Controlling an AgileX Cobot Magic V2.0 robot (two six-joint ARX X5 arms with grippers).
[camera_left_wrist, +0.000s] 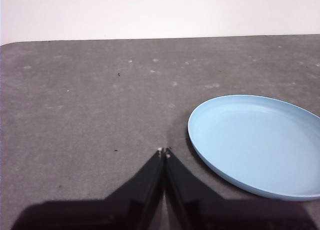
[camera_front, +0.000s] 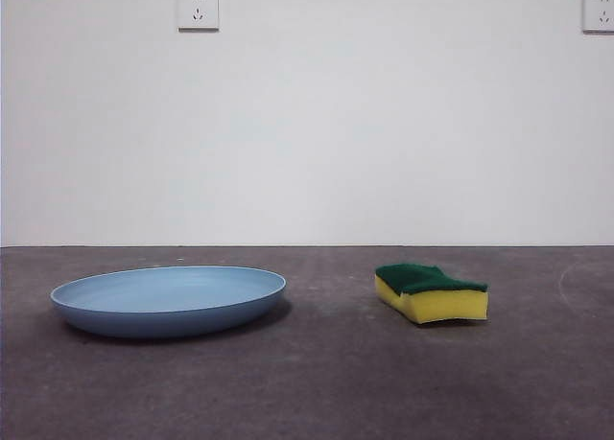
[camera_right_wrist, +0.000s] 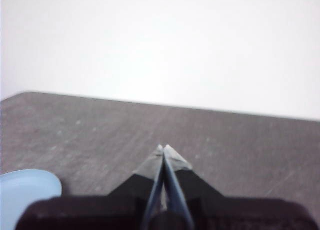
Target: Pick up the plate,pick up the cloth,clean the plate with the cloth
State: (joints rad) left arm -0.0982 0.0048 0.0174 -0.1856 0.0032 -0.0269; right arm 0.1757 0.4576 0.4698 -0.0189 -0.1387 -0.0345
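A plain light-blue plate (camera_front: 168,301) is seen on a mottled dark grey table (camera_front: 326,382). The sponge (camera_front: 432,293) is coloured yellow with a dark green scouring layer (on its upper face). Both grippers' jaws are black, and white is shown by the wall (camera_front: 384,124).

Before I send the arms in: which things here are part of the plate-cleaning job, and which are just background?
Part of the job:
- plate, light blue, flat on the table, not touched
- sponge, yellow with green scouring top, serving as the cloth, lying apart from the plate
- left gripper, jaws shut, beside the plate
- right gripper, jaws shut

Background:
- grey table
- two wall sockets
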